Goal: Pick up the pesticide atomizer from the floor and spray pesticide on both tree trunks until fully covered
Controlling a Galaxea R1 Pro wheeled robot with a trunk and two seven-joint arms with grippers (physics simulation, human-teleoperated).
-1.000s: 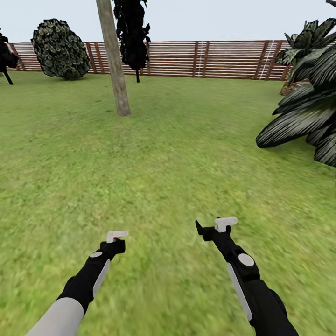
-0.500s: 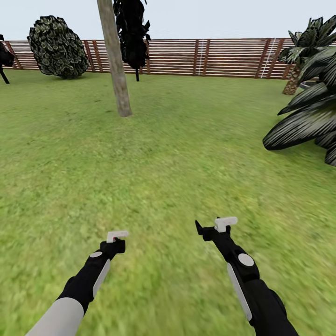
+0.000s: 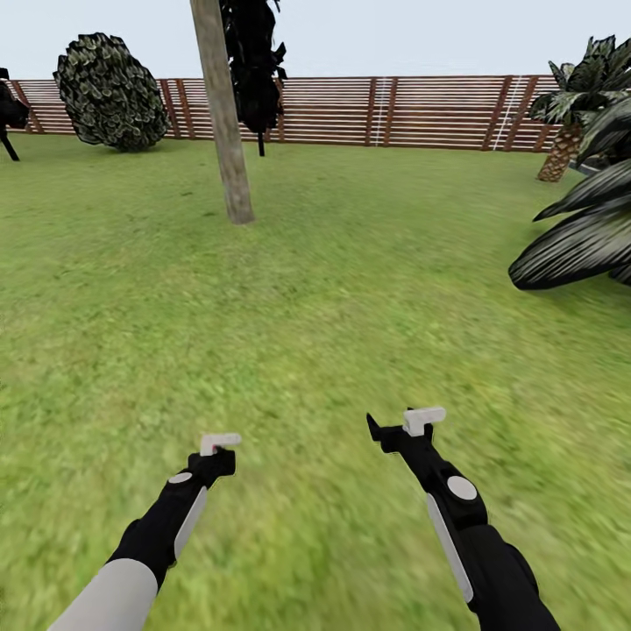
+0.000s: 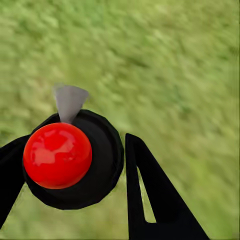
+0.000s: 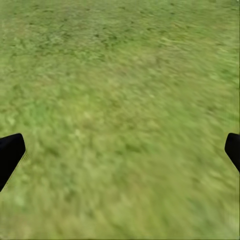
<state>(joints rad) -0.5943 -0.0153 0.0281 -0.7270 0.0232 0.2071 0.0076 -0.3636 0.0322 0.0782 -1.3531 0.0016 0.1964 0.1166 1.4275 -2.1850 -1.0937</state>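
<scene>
In the left wrist view the pesticide atomizer [image 4: 57, 155] shows as a dark round bottle with a glossy red top and a pale nozzle. My left gripper [image 4: 75, 155] is shut on it, one black finger on each side. In the head view the left gripper [image 3: 219, 449] hangs low over the grass floor [image 3: 315, 315]. My right gripper [image 3: 407, 427] is open and holds nothing, its fingertips wide apart over grass [image 5: 120, 100]. One tree with a thick mottled grey-tan trunk [image 3: 230, 149] stands ahead to the left, well beyond both arms.
A brown slat fence [image 3: 421, 109] closes the lawn at the back. A round bush [image 3: 109, 92] and a dark thin tree [image 3: 254, 70] stand near it. A short palm [image 3: 565, 145] and large dark fronds [image 3: 578, 241] crowd the right side.
The whole head view has shifted: trunk, fence and palm fronds have slid slightly right, so the camera moved. Both arms keep the same pose, with the atomizer still held.
</scene>
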